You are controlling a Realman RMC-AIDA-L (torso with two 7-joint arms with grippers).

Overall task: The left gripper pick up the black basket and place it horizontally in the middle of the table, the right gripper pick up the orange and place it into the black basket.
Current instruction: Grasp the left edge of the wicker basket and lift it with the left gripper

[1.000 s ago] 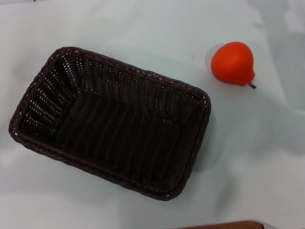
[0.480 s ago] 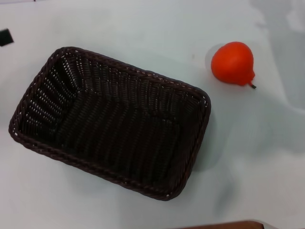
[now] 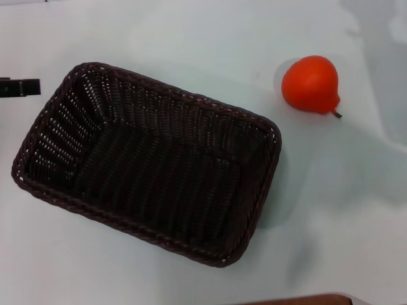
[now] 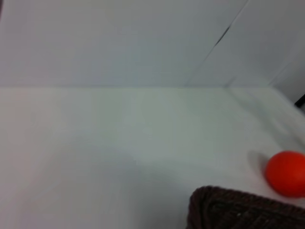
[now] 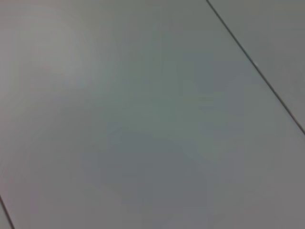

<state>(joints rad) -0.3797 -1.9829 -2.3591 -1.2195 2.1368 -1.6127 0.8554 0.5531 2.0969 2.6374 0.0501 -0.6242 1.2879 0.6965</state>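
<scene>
Since a moment ago the black flat left gripper (image 3: 19, 87), its opening not discernible, has been brought just beside the skewed dark woven wicker basket (image 3: 149, 165), signalling an imminent grasp.

brown strip (image 3: 299, 299) at the near edge, pale wall (image 4: 119, 38) behind
</scene>
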